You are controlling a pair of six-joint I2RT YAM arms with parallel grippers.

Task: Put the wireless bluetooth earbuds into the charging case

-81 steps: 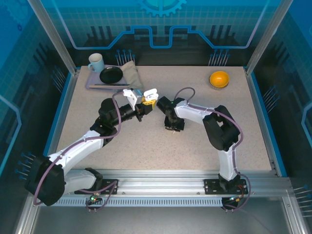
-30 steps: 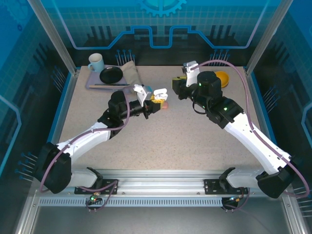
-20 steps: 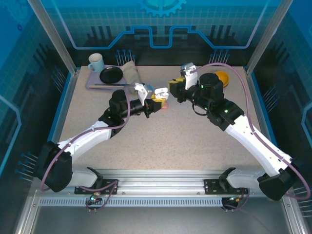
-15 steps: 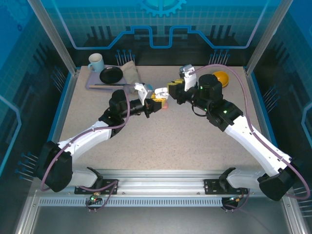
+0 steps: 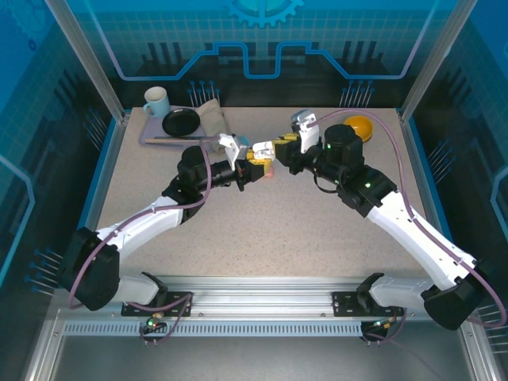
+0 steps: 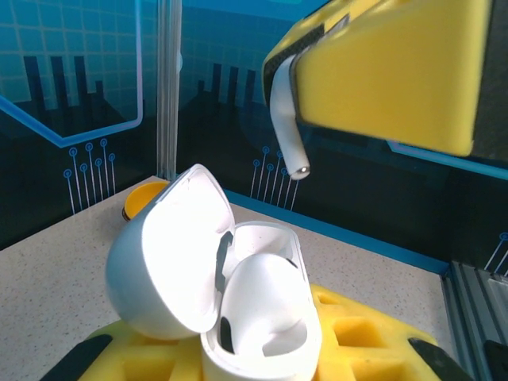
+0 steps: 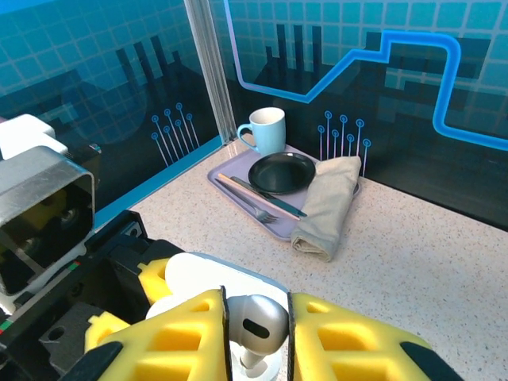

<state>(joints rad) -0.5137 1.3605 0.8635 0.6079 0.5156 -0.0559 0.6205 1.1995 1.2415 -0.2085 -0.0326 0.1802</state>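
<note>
The left gripper (image 5: pixel 254 163) has its jaws clamped shut on the open charging case (image 6: pixel 254 317). The right gripper (image 5: pixel 279 146) has its jaws pinched on 1 white earbud (image 6: pixel 284 103), which hangs just above the case with its stem pointing down.

To seat the earbud well, I would keep the case steady and line the stem up over a free well. Then lower it slowly along the well's axis. The wide yellow pads (image 7: pixel 182 329) must stay off the tipped-back lid, and the right jaws should let go only once the bud sits flush.

- **Tray** (image 7: pixel 234 168): sits on the surface (image 5: pixel 262 230) well left of the case. It carries a mug (image 7: pixel 264 129), a black plate (image 7: pixel 282 172), a folded napkin (image 7: pixel 325 202) and cutlery.
- **Orange bowl** (image 5: pixel 357 127): sits to the right of the case, and its contents are unclear.
- **Case**: I cannot tell whether a bud is already seated inside.
</note>
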